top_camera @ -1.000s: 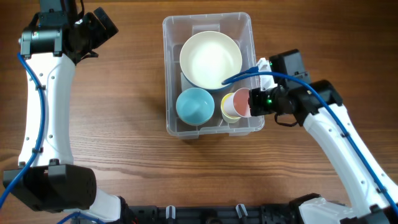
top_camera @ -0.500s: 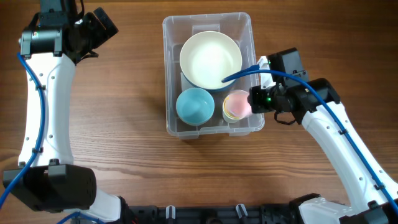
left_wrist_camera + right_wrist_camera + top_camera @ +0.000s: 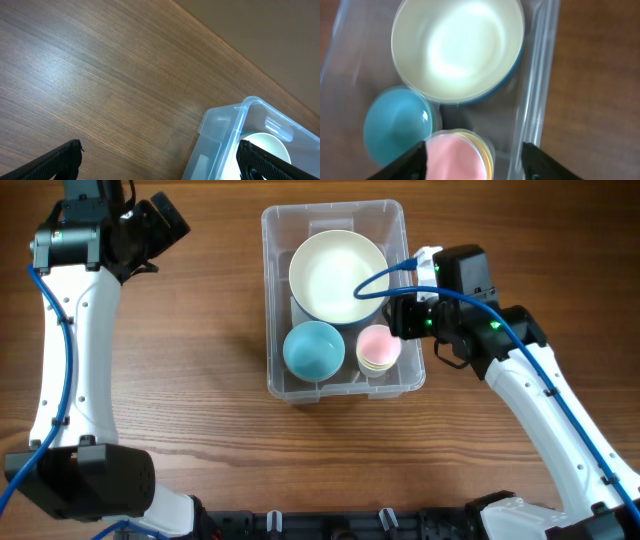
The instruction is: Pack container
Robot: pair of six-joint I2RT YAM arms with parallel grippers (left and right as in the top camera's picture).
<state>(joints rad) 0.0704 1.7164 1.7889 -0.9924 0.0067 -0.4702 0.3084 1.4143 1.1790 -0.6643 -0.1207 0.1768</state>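
The clear plastic container (image 3: 268,300) stands mid-table. Inside it are a large cream bowl (image 3: 338,275), a blue cup (image 3: 313,350) and a pink cup nested on a yellow one (image 3: 379,348). My right gripper (image 3: 400,318) hovers over the container's right wall with its jaws open. In the right wrist view the pink cup (image 3: 455,157) sits upright below and between the spread fingers (image 3: 407,164), free of them. My left gripper (image 3: 160,222) is at the far left, open and holding nothing. Its wrist view shows mostly bare tabletop and the container's corner (image 3: 225,130).
Bare wooden tabletop (image 3: 190,380) surrounds the container on every side. The right arm's blue cable (image 3: 385,275) arcs over the cream bowl. The table's far edge (image 3: 240,55) shows in the left wrist view.
My right gripper has opened and let go of the pink cup, which went from tilted to upright in the yellow cup. The gripper then moved toward the far side. The left arm stayed still.
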